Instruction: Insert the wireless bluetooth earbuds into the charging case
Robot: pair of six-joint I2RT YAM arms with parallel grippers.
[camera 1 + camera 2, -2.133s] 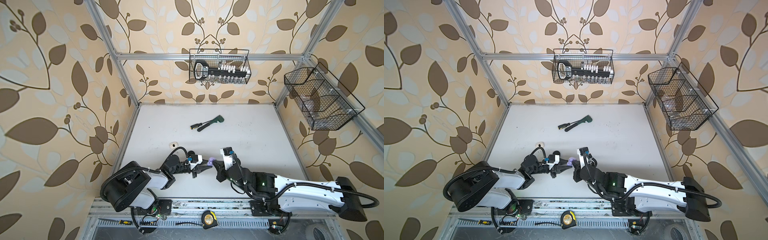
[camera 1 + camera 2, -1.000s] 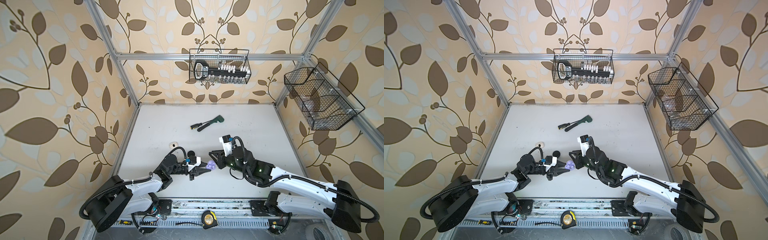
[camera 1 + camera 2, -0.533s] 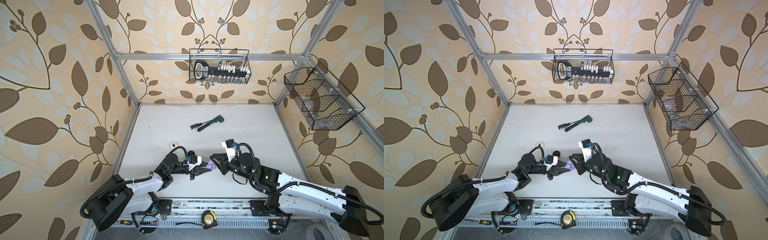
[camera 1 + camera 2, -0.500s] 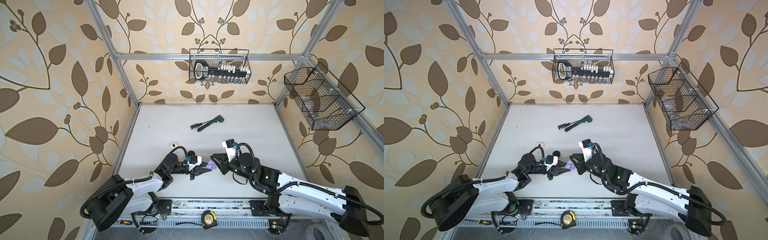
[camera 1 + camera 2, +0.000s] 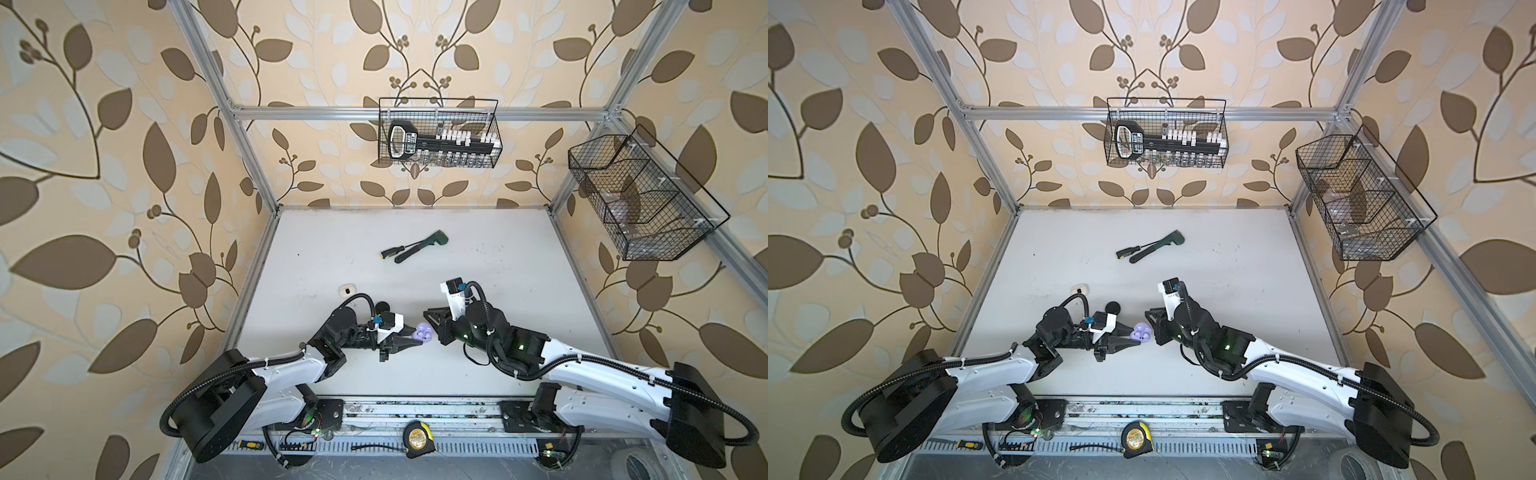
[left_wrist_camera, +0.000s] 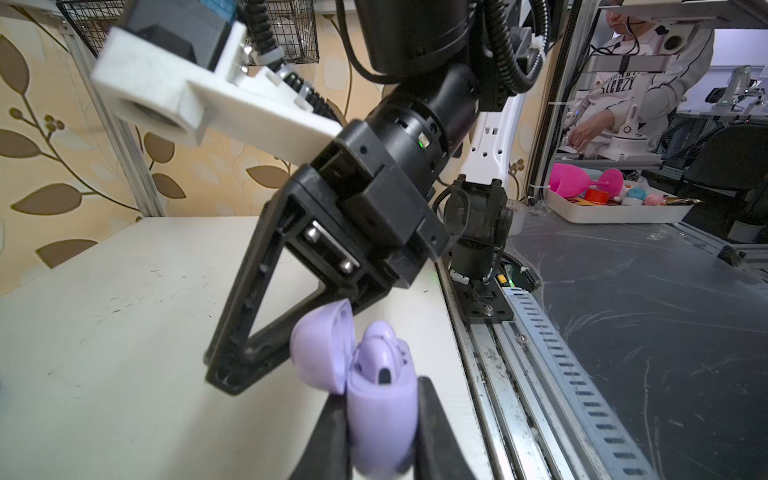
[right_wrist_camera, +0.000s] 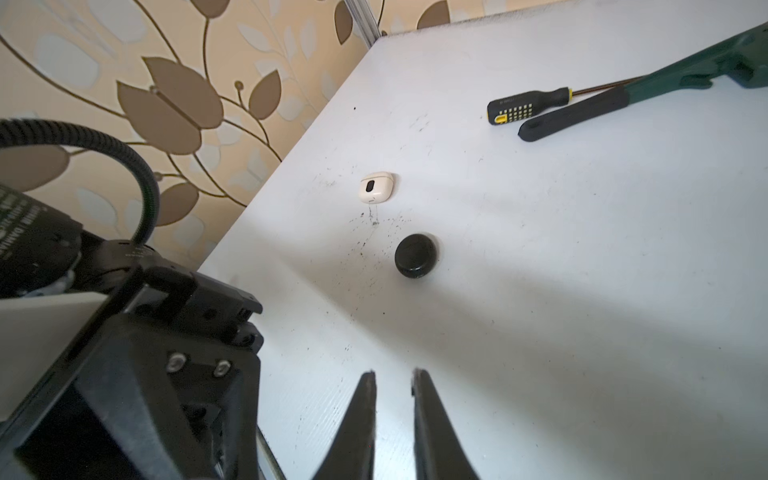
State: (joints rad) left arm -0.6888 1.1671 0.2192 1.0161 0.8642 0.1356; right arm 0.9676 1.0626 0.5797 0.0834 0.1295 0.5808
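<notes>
Three cases on this rig, and only the lilac case (image 6: 382, 411) is being worked right now. The left gripper (image 5: 411, 340) is clamped on its lower half near the front edge of the table (image 7: 582, 249), holding it upright with the lid (image 6: 322, 353) flipped open. In the left wrist view a lilac bud (image 6: 380, 349) is sitting down in the well. Can't tell if its twin is in beside it, it's too cramped to see.

The right gripper (image 7: 392, 376) is just beside the open lid. Its jaws are almost together, with a thin gap and nothing between them. The white case (image 7: 376, 188) and black case (image 7: 415, 255) lie shut on the table, well apart from the action. No loose buds showing anywhere.

My read: the lilac insert is at its tail end. Next is probably a press to seat the bud, then a nudge from the right fingers to snap the lid down. That wants a light push and a firm left grip. Too hard and the case could twist out.
</notes>
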